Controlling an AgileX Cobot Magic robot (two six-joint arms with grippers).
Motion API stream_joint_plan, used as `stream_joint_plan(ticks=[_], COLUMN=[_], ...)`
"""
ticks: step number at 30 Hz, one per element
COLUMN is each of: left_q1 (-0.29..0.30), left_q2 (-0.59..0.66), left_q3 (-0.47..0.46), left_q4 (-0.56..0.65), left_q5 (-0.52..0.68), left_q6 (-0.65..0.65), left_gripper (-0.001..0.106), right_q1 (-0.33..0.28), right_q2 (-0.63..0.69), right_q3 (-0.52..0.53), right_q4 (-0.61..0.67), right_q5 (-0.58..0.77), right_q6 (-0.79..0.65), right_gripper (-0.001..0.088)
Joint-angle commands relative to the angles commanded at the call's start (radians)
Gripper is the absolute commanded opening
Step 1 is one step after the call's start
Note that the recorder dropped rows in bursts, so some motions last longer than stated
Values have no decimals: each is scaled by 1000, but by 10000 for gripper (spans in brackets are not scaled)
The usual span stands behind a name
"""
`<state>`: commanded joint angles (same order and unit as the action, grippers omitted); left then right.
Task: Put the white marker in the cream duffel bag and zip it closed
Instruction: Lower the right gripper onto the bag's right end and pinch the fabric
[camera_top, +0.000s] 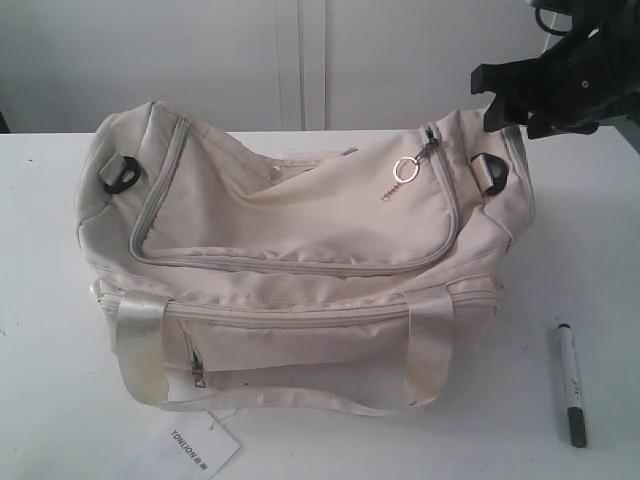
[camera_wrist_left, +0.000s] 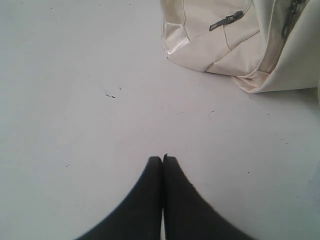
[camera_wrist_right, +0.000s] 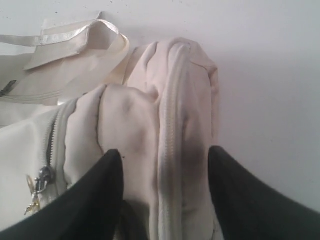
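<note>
The cream duffel bag lies in the middle of the white table, its top panel sagging. Its metal key-ring zipper pull rests near the bag's right end. The white marker lies on the table to the right of the bag, dark cap toward the front edge, with nothing touching it. My right gripper hovers over the bag's right end; in its wrist view the right gripper is open, its fingers either side of the bag's zipper seam. My left gripper is shut and empty over bare table, with a bag corner beyond it.
A white paper tag lies at the front of the bag beside the handle strap. Black strap rings sit at both ends. A pale wall stands behind the table.
</note>
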<state>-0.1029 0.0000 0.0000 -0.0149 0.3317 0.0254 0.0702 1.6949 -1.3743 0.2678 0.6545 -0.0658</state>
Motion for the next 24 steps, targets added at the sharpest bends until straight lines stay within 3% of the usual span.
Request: stream_joint_plan(ticks=[12,15,21,24], left_q1=[0,0,0,0], left_q2=[0,0,0,0], left_q3=[0,0,0,0], left_q4=[0,0,0,0], left_q5=[0,0,0,0], left_q6=[0,0,0,0], left_gripper=[0,0,0,0], right_q1=[0,0,0,0], right_q2=[53,49,41,33], right_q3=[0,0,0,0], right_q4=[54,69,168,210], right_q5=[9,15,37,41], right_q6=[14,16,-42,-72], right_gripper=[491,375,-3,0])
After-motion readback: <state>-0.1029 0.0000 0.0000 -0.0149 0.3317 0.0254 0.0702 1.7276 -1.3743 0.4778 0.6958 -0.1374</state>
